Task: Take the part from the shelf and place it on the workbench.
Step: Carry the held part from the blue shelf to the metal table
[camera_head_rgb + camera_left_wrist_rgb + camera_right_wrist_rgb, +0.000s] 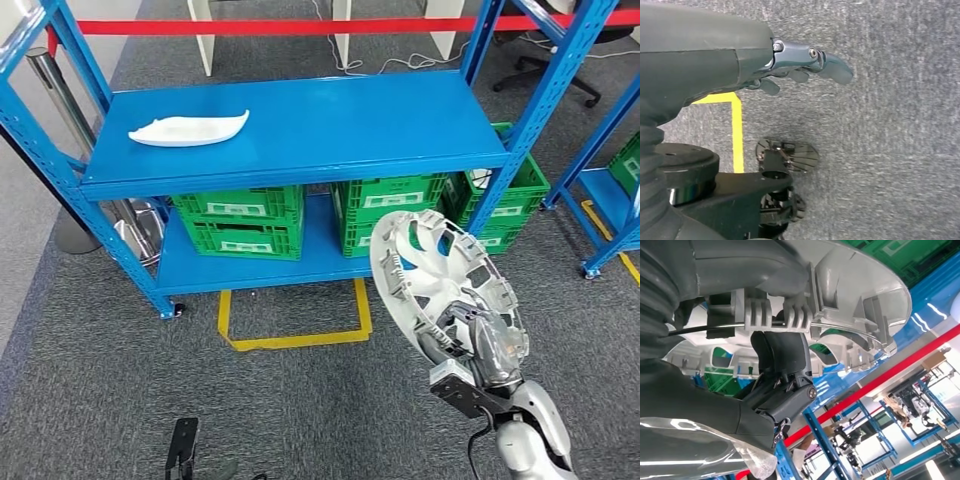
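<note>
**A:** Start with the head view. Where is the part?

**B:** It is a silver-grey wheel cover (pixel 445 285), off the shelf and in the air in front of the blue shelf's (pixel 302 125) lower right end. The right hand (pixel 483 345) grips it at its near rim, with the cover tilted so its ribbed back faces the camera. Holding it by the edge looks like the sensible choice, since a wide, thin disc gives fingers nothing else to close on.

**A:** What remains on the shelf?

**B:** A white moulded piece (pixel 189 129) lies flat on the top board, towards its left. Green crates (pixel 243 220) sit on the lower board. Yellow floor tape (pixel 294 335) marks a bay in front, probably a standing spot for the robot.

**A:** The left wrist view?

**B:** The left hand (pixel 802 65) hangs over grey carpet with its fingers loosely curled, close together and holding nothing. I judge it is simply kept out of the way.

**A:** And the right wrist view?

**B:** From close behind the right hand (pixel 781 365), dark fingers press against the wheel cover's (pixel 851 285) inner rim beside its moulded clips and wire ring. The grip is clamped on the part, and the rim's lip likely keeps it from slipping.

**A:** So the task stands where?

**B:** The pick seems done. No workbench is visible, so carrying and setting down are not yet done.
</note>
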